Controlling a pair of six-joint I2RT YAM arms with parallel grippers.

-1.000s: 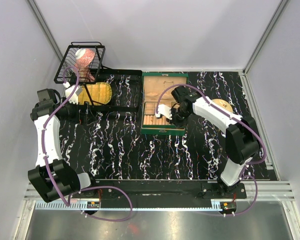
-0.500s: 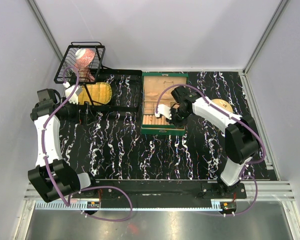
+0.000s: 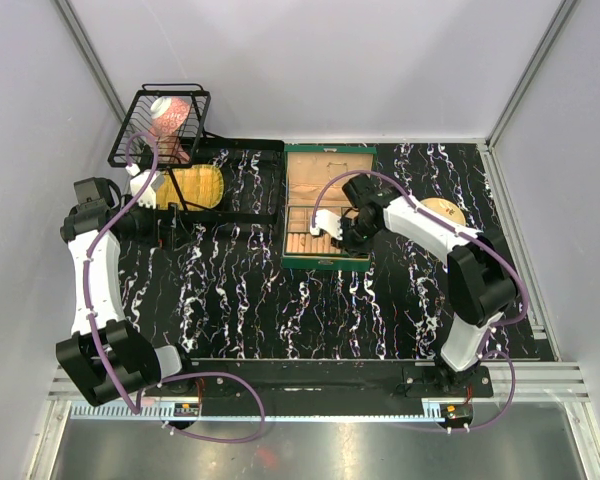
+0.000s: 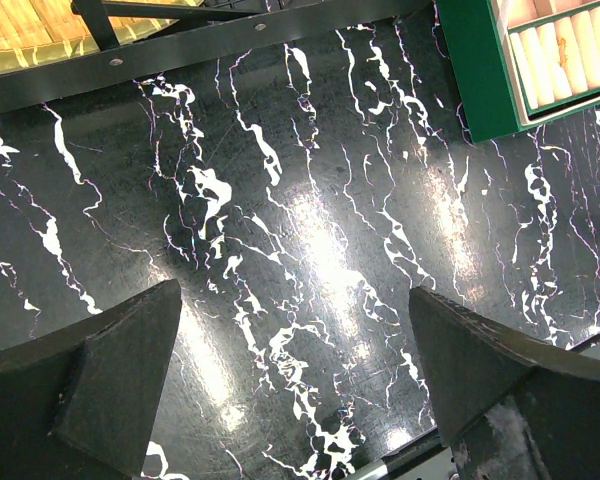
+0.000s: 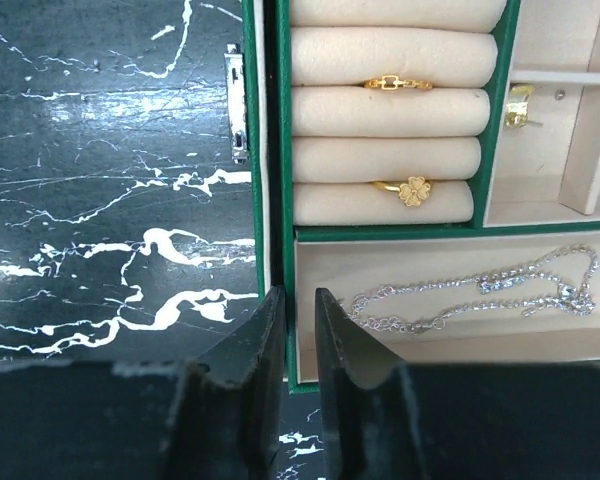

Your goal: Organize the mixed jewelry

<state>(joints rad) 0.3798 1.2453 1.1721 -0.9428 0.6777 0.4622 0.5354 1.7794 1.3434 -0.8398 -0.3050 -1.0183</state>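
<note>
The green box (image 3: pixel 325 263) lies open at the table's back middle. In the right wrist view its beige rolls hold a gold band ring (image 5: pixel 398 84) and a gold clover ring (image 5: pixel 411 190). A small gold piece (image 5: pixel 520 105) lies in a side cell. A silver chain (image 5: pixel 480 290) rests loose in the long right-side compartment (image 5: pixel 320 330). My right gripper (image 5: pixel 298 300) (image 3: pixel 332 226) hovers over the box's corner wall, its jaws a narrow gap apart and holding nothing. My left gripper (image 4: pixel 292 295) (image 3: pixel 148 222) hangs wide open over bare marbled table, far from the box.
A black wire basket (image 3: pixel 162 118) with a pink item stands at the back left. Beside it a black frame (image 3: pixel 242 148) holds a yellow ribbed piece (image 3: pixel 192 186). A round tan plate (image 3: pixel 444 209) sits behind the right arm. White walls enclose the table.
The right gripper's jaws have parted slightly from shut, and its wrist has shifted a little. The left arm has not moved.
</note>
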